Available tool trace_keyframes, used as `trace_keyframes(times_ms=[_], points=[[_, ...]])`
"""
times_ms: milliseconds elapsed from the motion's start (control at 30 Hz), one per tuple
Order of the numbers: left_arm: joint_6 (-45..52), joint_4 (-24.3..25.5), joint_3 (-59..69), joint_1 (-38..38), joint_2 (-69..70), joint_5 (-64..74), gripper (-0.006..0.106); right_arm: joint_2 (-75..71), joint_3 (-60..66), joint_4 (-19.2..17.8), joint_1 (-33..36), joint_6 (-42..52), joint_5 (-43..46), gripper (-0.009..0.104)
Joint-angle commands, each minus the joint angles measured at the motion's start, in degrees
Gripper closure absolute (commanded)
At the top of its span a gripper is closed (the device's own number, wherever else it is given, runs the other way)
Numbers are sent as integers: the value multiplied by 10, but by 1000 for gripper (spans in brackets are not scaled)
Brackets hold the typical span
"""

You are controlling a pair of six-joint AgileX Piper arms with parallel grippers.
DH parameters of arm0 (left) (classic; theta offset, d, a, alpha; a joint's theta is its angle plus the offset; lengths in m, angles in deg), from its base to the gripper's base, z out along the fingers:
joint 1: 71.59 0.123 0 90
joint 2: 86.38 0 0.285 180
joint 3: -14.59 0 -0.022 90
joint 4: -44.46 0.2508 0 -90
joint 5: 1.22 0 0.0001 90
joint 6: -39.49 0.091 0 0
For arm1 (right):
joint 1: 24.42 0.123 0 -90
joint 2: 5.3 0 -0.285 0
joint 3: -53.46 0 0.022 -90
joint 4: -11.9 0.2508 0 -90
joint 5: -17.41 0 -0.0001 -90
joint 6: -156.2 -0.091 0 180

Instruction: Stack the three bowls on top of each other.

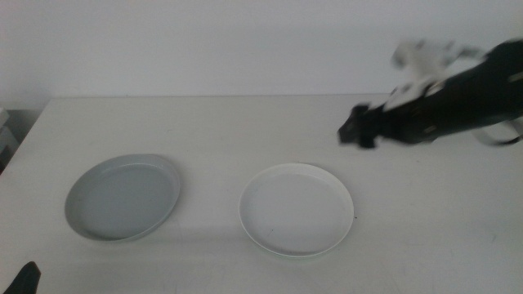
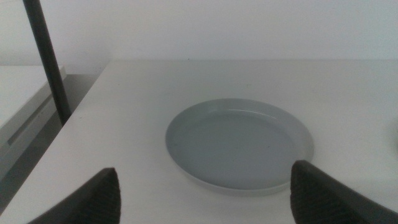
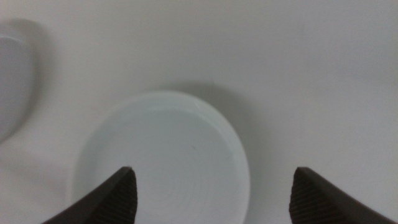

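Bowls visible on the bench [image 1: 245, 122] numbered two in the middle view: a light grey bowl [image 1: 122, 197] toward the left and a white bowl [image 1: 297, 209] near the centre. They lay well apart, both upright and both empty. A third, mint green bowl did not appear clearly in any view, so its position could not be stated.

The right end effector [image 1: 353, 133] hung above the bench, behind and to the right of the white bowl, at the tip of a dark arm that was blurred in the middle view. Its wrist view looked obliquely down on a pale bowl [image 3: 165, 158], presumably the white one, framed between two jaws standing wide apart with nothing held. A sliver of a second dish [image 3: 12, 81] showed at the edge of that view.

The left end effector [image 2: 205, 193] waited at the bench's near left corner, jaws spread and empty, facing the light grey bowl [image 2: 239, 144].

No bowl rested on another, so stacking appeared not yet begun. The step in hand was judged to be the right arm's withdrawal from the white bowl. The next move would call for the left arm's descent to the light grey bowl's rim, with one jaw inside and one outside the low wall, before closing.
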Motion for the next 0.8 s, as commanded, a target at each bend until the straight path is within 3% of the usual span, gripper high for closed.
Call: trace_keyframes(times_ms=[0, 267, 467, 767], points=[[-7, -2, -3, -4, 4, -40, -5, -94, -14, -21, -10, 40, -2, 31], [-7, -2, -3, -4, 4, -40, -5, -366, 103, -90, -13, 61, 10, 36], [-7, -2, -3, -4, 4, -40, -5, -520, 180, -67, -12, 110, 12, 37], [-7, -2, -3, -4, 4, -40, -5, -556, 185, -46, -12, 118, 41, 37]])
